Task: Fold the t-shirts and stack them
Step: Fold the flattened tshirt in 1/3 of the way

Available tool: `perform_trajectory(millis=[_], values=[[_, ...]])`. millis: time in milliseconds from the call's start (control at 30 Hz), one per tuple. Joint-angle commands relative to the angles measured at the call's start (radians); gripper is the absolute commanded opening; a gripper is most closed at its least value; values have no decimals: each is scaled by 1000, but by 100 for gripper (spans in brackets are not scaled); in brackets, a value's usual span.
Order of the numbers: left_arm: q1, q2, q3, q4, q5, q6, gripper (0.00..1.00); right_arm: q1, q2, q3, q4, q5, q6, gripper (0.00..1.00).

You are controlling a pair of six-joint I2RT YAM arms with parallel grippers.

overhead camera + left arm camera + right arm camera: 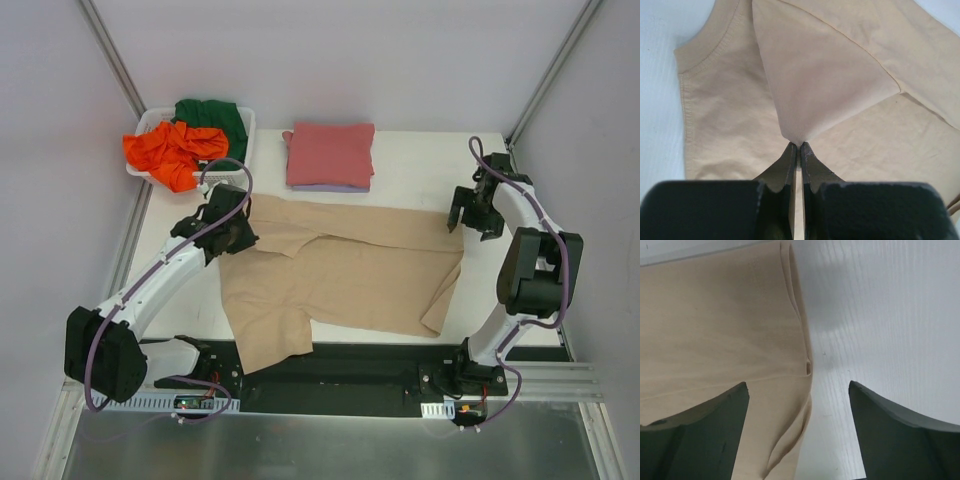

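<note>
Two shirts look finished: the pinkish-red t-shirt lies folded on top of the pale lavender t-shirt, just beside the white slotted basket. The basket holds the orange t-shirt and the dark green t-shirt, both crumpled. The tan-beige t-shirt is the one in hand. It lies spread on the bench, starting just beside the basket's near corner and running well away from it. The left fingers, at the shirt's end nearest the basket, are pinched tight on a peak of tan cloth, and the flap they lift tents over the layer beneath. The right fingers hover spread wide with nothing between them, at the shirt's edge farthest from the basket; the wrist view shows one finger over cloth and the other over bare bench. I judge the step to be straightening the first lengthwise fold, which is already laid over. To do it well, the right fingers should drop onto that far edge and close on every layer of the doubled hem seen there, not just the top one. Both arms should then travel level and low, with the cloth lightly taut between them, so the crease lies straight rather than diagonal. One-sided pulling from the basket end would likely drag the whole shirt and wrinkle it.
</note>
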Motion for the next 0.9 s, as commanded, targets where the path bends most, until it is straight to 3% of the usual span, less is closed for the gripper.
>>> perform_trajectory(millis=[0, 167, 300, 433, 533, 600, 867], values=[[-1, 22, 4, -10, 7, -13, 0, 24, -109, -39, 12, -40, 5, 97], [8, 109, 58, 4, -13, -16, 0, 154, -235, -137, 115, -186, -10, 100], [41, 236, 145, 32, 5, 2, 0, 398, -317, -223, 252, -194, -61, 99], [86, 356, 211, 53, 38, 16, 0, 665, -311, -276, 438, -244, -12, 100], [124, 436, 253, 59, 81, 32, 0, 795, -219, -251, 580, -294, 45, 97], [150, 478, 274, 73, 102, 38, 0, 860, -121, -180, 608, -304, 66, 87], [189, 561, 305, 79, 147, 88, 0, 987, 250, 171, 508, -228, 56, 71]])
